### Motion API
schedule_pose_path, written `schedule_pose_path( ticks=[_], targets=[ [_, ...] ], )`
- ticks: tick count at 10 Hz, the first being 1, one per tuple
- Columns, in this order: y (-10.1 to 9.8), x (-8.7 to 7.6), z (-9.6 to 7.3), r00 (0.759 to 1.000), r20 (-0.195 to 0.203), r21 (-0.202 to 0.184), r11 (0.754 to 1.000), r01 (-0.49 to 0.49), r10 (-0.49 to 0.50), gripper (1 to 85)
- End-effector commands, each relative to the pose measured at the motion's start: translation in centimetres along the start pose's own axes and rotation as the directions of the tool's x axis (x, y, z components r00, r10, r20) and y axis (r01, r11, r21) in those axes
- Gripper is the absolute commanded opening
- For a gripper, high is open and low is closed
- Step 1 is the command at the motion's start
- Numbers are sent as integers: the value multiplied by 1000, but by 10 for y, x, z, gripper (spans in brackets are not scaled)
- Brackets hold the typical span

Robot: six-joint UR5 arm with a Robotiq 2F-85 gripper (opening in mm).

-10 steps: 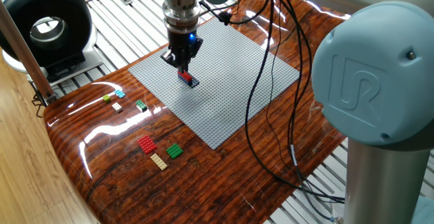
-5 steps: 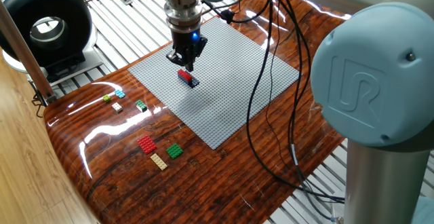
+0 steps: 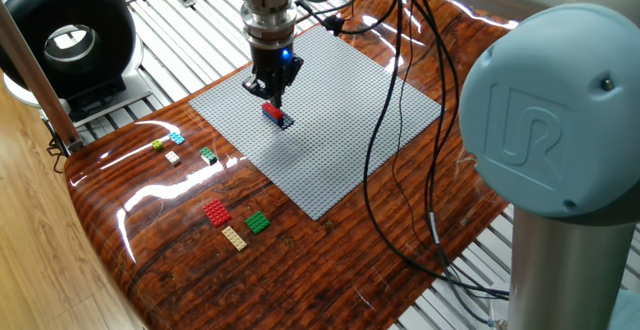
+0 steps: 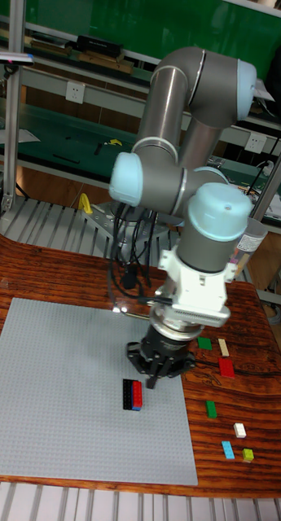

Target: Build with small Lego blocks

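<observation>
On the grey baseplate (image 3: 330, 120) stands a small stack of small Lego blocks, a red brick (image 3: 273, 112) over dark blue (image 4: 133, 394). My gripper (image 3: 267, 96) hangs just above and behind it, apart from it and holding nothing. Its dark fingertips (image 4: 154, 379) are close together, and the gap is too small to judge. Loose bricks lie on the wood beside the plate: red (image 3: 216, 212), green (image 3: 257, 222), tan (image 3: 234, 237), dark green (image 3: 207, 155), white (image 3: 172, 157), yellow-green (image 3: 158, 145) and light blue (image 3: 177, 138).
Black cables (image 3: 390, 170) hang from the arm across the plate's right side. A black round device (image 3: 68, 40) stands at the back left. The arm's large base joint (image 3: 560, 120) fills the right. The wooden table edge (image 3: 110, 260) runs along the left.
A second ago the fingertips were just above the red brick. The gripper has since shifted slightly left, and the stack stays on the plate.
</observation>
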State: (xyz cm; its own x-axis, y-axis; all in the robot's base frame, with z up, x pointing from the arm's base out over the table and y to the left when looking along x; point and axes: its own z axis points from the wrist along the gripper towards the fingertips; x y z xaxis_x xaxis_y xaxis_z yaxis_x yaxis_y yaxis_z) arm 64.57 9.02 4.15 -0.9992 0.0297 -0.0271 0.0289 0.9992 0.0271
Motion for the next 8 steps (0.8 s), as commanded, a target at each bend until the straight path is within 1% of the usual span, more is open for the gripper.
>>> schedule_pose_path(
  ticks=[1, 2, 3, 4, 5, 6, 8],
  targets=[
    [29, 1, -5, 998, 19, 22, 998, -54, 53, 10],
    [19, 2, -6, 999, 9, 64, 997, 38, -39, 10],
    [23, 6, -5, 996, -7, 48, 995, 91, -91, 10],
    [26, 7, -5, 990, -10, 35, 990, 138, -138, 10],
    [33, 2, -5, 990, 10, 10, 990, 137, -137, 10],
    [43, -4, -4, 992, 40, -14, 993, 120, -119, 10],
    [81, -2, -2, 999, 39, -5, 999, 35, -34, 10]
  ],
)
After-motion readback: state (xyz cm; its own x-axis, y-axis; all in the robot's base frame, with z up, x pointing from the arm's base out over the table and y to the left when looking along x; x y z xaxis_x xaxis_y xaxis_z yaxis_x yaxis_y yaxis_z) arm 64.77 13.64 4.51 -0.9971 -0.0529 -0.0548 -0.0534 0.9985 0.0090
